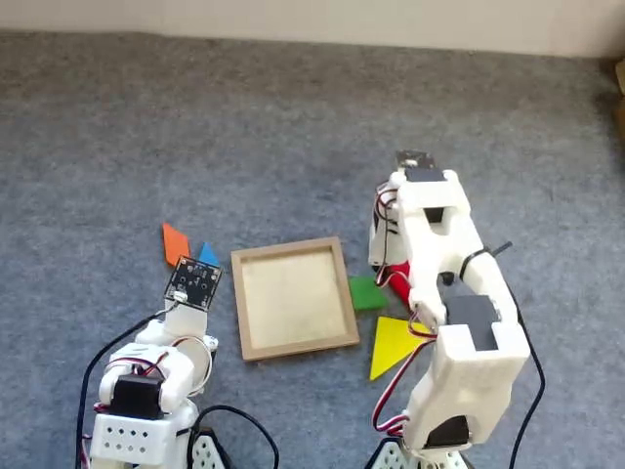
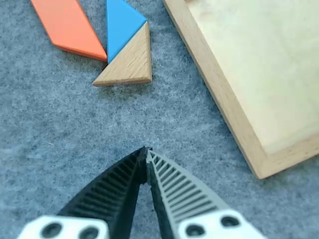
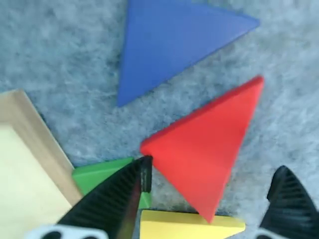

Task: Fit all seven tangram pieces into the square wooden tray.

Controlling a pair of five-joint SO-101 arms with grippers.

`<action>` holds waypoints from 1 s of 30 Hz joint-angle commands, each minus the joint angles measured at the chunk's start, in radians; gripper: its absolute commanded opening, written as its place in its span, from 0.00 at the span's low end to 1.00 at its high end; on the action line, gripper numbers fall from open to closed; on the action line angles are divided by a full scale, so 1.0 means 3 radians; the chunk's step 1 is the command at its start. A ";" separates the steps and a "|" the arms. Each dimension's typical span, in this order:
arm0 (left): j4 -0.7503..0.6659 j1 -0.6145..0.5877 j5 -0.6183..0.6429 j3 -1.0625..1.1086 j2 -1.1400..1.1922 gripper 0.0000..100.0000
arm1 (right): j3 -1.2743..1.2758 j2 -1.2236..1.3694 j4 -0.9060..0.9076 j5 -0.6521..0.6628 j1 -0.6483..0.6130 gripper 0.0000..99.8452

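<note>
The square wooden tray (image 1: 242, 305) lies mid-table with nothing in it. In the left wrist view my left gripper (image 2: 147, 154) is shut over bare carpet, short of a plain wooden triangle (image 2: 129, 62), a light blue triangle (image 2: 122, 22) and an orange parallelogram (image 2: 67, 25); the tray's rim (image 2: 224, 107) runs beside it. My right gripper (image 3: 214, 179) is open, its fingers either side of a red triangle (image 3: 209, 139). Around it lie a big dark blue triangle (image 3: 169, 40), a green piece (image 3: 97, 174) against the tray's edge (image 3: 32, 132), and a yellow piece (image 3: 189, 224).
From above, the orange parallelogram (image 1: 175, 243) and light blue triangle (image 1: 208, 255) lie left of the tray. The green square (image 1: 366, 292), a sliver of red (image 1: 398, 277) and the yellow triangle (image 1: 393, 342) lie right of it, partly under the right arm (image 1: 459, 293). Grey carpet covers the table.
</note>
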 commanded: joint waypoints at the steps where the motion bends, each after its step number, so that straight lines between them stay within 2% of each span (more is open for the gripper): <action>1: 0.0041 -0.0028 0.0005 0.0064 -0.0192 0.01 | -0.0151 0.0059 -0.0008 0.0015 -0.0090 0.36; 13: 0.0041 -0.0028 0.0005 0.0064 -0.0192 0.01 | -0.0269 0.0381 -0.0013 0.0020 -0.0243 0.36; 20: 0.0041 -0.0028 0.0005 0.0064 -0.0192 0.01 | -0.0289 0.0366 -0.0013 0.0010 -0.0136 0.36; 25: 0.0041 -0.0028 0.0005 0.0064 -0.0192 0.01 | -0.0448 0.0376 -0.0054 -0.0297 -0.0033 0.36; 30: 0.0041 -0.0028 0.0005 0.0064 -0.0192 0.01 | -0.0468 0.0376 -0.0064 -0.0394 -0.0018 0.36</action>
